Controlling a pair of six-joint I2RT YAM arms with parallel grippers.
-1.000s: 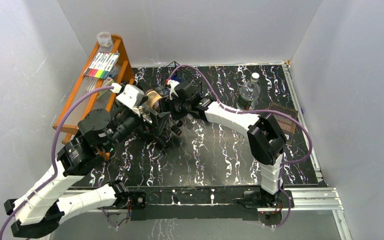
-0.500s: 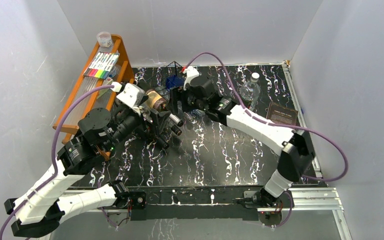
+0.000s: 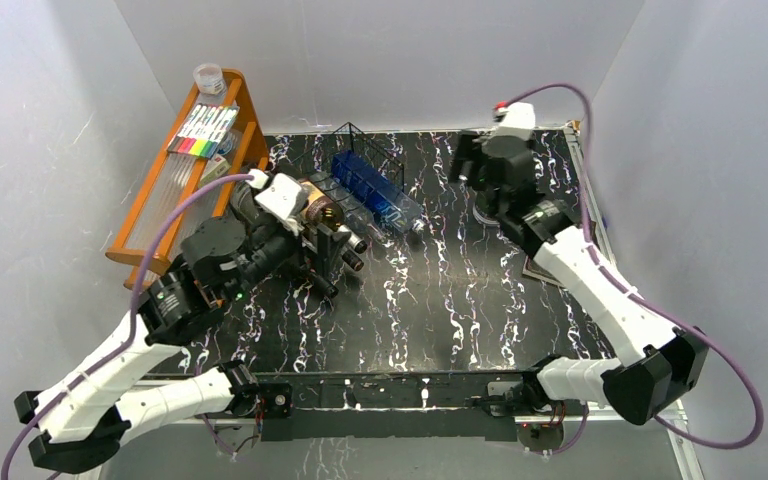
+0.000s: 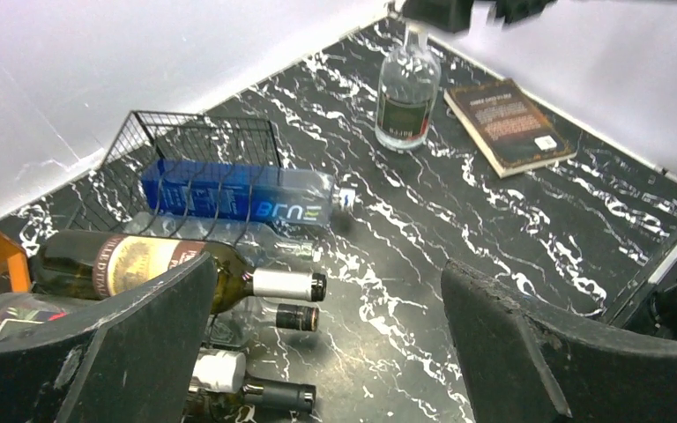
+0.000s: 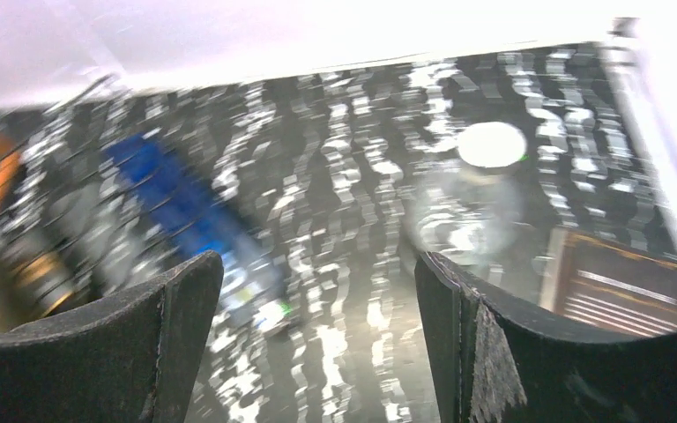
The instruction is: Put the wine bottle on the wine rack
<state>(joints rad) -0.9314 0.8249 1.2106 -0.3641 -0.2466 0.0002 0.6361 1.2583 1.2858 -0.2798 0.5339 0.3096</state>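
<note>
The black wire wine rack (image 4: 203, 141) (image 3: 358, 150) stands at the back left of the marbled table. A green wine bottle (image 4: 154, 263) (image 3: 325, 212) with a tan label and silver-foil neck lies on its side on the rack's wires, beside a blue bottle (image 4: 238, 200) (image 3: 375, 195). Two more dark bottle necks (image 4: 286, 317) lie in front of it. My left gripper (image 4: 326, 344) (image 3: 316, 260) hovers open high above these necks, holding nothing. My right gripper (image 5: 317, 344) (image 3: 472, 165) is open and empty, raised at the back right, apart from the rack.
A clear glass bottle (image 4: 405, 88) (image 5: 485, 176) stands upright at the back right, under the right gripper. A brown book (image 4: 507, 123) (image 3: 560, 255) lies by the right edge. The orange wooden shelf (image 3: 185, 165) with markers stands at the left wall.
My right arm has pulled away from the rack and swung up to the back right, its jaws opening wider. The blue bottle now shows fully on the rack. The left arm shifted slightly.
</note>
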